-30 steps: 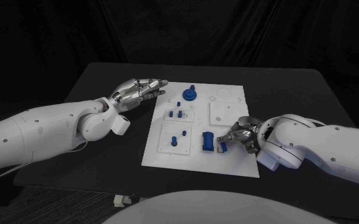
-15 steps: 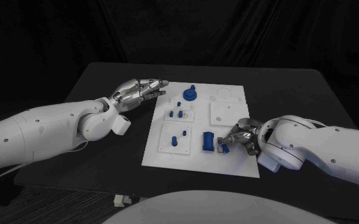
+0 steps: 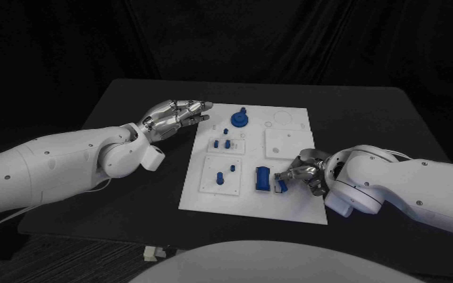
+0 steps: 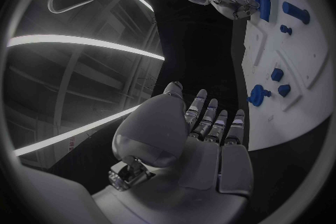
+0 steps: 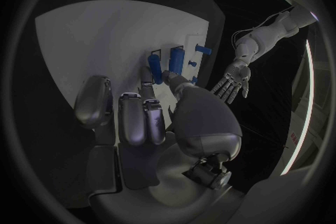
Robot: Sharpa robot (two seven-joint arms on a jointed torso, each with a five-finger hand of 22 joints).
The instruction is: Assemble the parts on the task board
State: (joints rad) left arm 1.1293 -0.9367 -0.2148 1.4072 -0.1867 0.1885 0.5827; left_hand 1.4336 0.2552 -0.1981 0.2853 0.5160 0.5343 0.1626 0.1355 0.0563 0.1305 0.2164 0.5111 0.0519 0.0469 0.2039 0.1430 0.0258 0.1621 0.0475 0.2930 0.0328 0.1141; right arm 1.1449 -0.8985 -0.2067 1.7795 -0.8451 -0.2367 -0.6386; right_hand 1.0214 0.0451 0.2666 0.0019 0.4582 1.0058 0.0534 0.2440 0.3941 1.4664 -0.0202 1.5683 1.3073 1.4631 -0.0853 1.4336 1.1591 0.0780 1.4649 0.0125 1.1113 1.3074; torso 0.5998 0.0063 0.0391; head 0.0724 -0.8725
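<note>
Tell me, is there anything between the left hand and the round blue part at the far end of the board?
Nothing visible. The left hand hovers open beside the task board, and only bare board lies between it and the round blue part.

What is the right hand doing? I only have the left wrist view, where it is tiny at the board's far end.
Observer: In the head view the right hand is low over the board's near right part, with its fingertips by a small blue part next to the blue block.
Operator: Is it gripping that part?
Observer: Cannot tell. The right wrist view shows its thumb reaching toward the block, but the contact is hidden.
Operator: Is the left hand over the board?
Observer: No. The head view shows the left hand off the board's far left edge, over the table, holding nothing.
</note>
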